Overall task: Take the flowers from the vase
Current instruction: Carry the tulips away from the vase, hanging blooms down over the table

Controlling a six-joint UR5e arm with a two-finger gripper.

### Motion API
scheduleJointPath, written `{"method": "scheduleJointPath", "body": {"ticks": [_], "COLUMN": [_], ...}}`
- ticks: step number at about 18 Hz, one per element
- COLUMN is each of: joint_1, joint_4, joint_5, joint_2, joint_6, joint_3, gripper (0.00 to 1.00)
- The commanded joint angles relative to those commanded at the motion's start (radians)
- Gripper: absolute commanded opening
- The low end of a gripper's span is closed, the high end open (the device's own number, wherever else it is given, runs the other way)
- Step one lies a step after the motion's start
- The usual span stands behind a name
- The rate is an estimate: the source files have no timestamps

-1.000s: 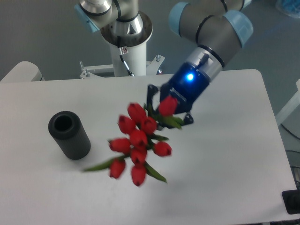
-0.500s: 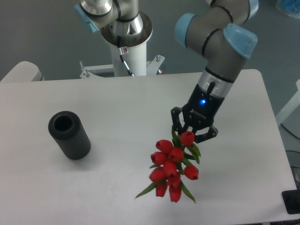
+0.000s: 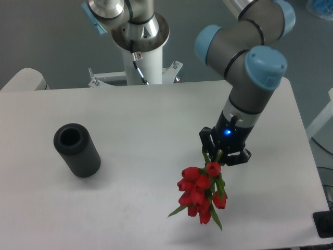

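Nearest, the flowers [image 3: 201, 192] hang buds-down over the near right part of the table [image 3: 130, 120], their stems pinched in the gripper [image 3: 222, 154] just above them. Well apart to the left, the vase [image 3: 76, 149] stands upright. Farther back rises the arm's white base [image 3: 139, 44].

A white table [image 3: 130, 120] with rounded corners fills most of the view, its surface matte and evenly lit, with soft, faint shadows. Beyond its far edge lies a plain dark grey floor [image 3: 47, 36]. A white post [image 3: 143, 65] rises just behind the far edge on a metal bracket [image 3: 104, 78]. At the near right corner sits a small black box [image 3: 323, 224]. A pale rounded shape [image 3: 23, 79] shows past the far left corner.
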Motion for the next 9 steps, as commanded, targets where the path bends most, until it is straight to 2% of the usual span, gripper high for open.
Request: {"method": "scheduleJointPath", "body": {"ticks": [4,7,9], "joint_1": [0.000,0.000,-0.002], "joint_4": [-0.012,-0.054,-0.055], "joint_5": [0.080,0.126,0.138], "joint_2": [-0.009,-0.009,-0.009], "joint_6": [0.089,0.121,0.133], "joint_3": [-0.005,-0.003,-0.005], "gripper": [0.00,0.00,0.00]}}
